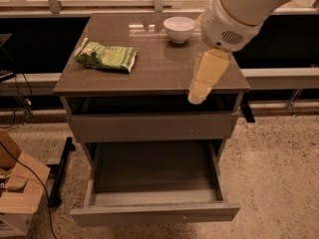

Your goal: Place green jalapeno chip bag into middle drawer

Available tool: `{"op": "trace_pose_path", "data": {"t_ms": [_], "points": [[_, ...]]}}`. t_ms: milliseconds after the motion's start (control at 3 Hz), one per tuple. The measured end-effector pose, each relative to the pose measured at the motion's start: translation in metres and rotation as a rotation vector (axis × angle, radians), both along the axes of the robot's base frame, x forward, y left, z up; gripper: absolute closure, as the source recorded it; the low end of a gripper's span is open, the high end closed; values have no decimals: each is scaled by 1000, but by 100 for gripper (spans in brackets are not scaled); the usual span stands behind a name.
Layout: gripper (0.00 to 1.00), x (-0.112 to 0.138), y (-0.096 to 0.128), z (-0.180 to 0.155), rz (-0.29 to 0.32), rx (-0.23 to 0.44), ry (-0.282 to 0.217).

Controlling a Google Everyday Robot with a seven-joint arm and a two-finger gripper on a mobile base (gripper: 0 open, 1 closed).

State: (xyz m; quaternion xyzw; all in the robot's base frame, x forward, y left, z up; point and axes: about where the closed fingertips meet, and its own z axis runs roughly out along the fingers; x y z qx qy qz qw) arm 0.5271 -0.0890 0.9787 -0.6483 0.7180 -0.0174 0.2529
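Observation:
The green jalapeno chip bag (pixel 106 57) lies flat on the left part of the grey-brown cabinet top (pixel 159 73). The middle drawer (pixel 154 214) is pulled out wide below, and its dark bottom is bare. My gripper (pixel 198 94) hangs from the white arm (pixel 234 11) over the right front part of the cabinet top. It is well to the right of the bag and holds nothing that I can see.
A white bowl (pixel 179 29) stands at the back of the top, just left of my arm. The upper drawer front (pixel 149 127) is shut. A cardboard box (pixel 17 193) and cables sit on the floor at the left, beside a black stand leg (pixel 60 171).

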Motion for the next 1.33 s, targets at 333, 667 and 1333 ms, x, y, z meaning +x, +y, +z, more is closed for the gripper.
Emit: {"op": "trace_pose_path", "data": {"t_ms": [333,667,1333], "points": [[0,50,38,-5,70,66,13],[0,86,61,-9,118,99,23],[0,98,75,-15,150,103,24]]}}
